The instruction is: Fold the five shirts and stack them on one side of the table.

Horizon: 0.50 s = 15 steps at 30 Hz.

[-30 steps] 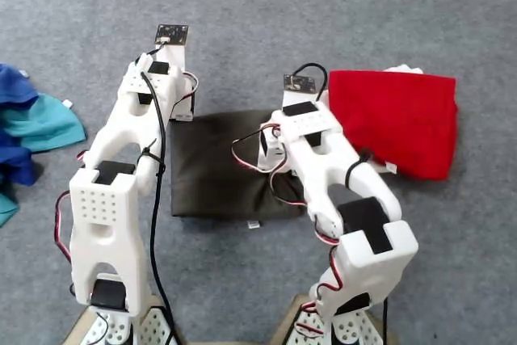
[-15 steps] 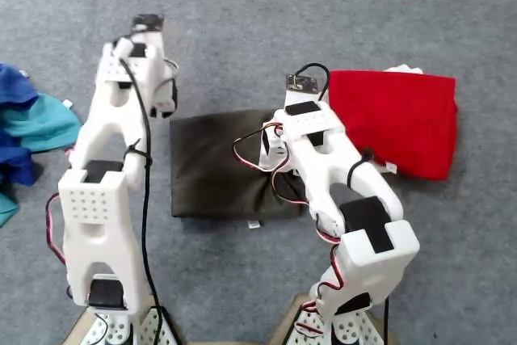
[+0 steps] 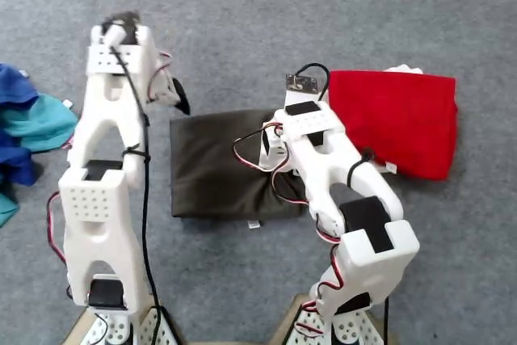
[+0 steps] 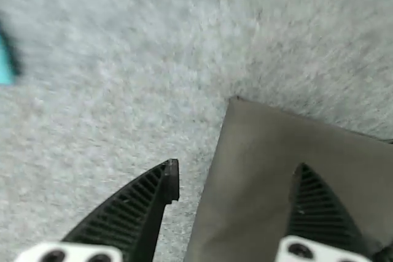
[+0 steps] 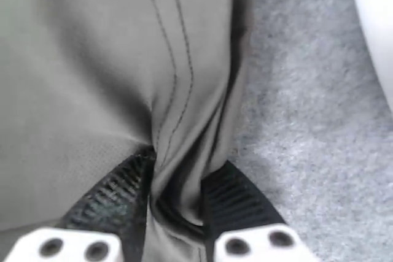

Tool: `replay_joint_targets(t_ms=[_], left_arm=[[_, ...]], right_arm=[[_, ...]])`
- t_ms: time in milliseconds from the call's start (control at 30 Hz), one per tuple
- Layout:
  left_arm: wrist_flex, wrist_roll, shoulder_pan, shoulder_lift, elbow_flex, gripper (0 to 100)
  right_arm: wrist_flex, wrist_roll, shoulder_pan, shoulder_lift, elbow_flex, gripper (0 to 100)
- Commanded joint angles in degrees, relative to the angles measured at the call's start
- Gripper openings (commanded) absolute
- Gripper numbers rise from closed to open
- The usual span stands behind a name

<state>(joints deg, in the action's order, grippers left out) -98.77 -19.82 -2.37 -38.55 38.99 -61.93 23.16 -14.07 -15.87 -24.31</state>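
Your right gripper [image 5: 178,194] is clamped on a bunched fold of the dark folded shirt [image 3: 218,167], on its side nearest the red shirt [image 3: 396,119]. Your left gripper [image 4: 236,167] hangs over its opposite far corner, jaws apart. Drag it one-handed and the unsupported side may slump open.

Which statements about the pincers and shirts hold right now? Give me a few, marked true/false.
1. The right pincer is shut on the dark olive folded cloth shirt. True.
2. The left pincer grips that shirt too. False: it is open over the shirt's corner and holds nothing.
3. The red folded cloth shirt lies on top of the dark one. False: it lies beside it on the grey felt table cover.
4. The blue and teal unfolded shirts lie at the table's edge by the left arm. True.
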Motion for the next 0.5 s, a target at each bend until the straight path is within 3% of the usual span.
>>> replay_joint_targets(t_ms=[0,333,467], left_arm=[[0.2,-1.3,1.1,-1.5,1.2,31],[6.8,-1.5,1.5,-12.7,1.1,30],[6.4,-6.1,1.6,-15.4,3.5,29]], right_arm=[[0.7,-0.4,1.5,-4.8,-0.6,1.4],[0.8,-0.4,1.5,-4.8,-0.6,1.4],[0.8,-0.4,1.5,-4.8,-0.6,1.4]])
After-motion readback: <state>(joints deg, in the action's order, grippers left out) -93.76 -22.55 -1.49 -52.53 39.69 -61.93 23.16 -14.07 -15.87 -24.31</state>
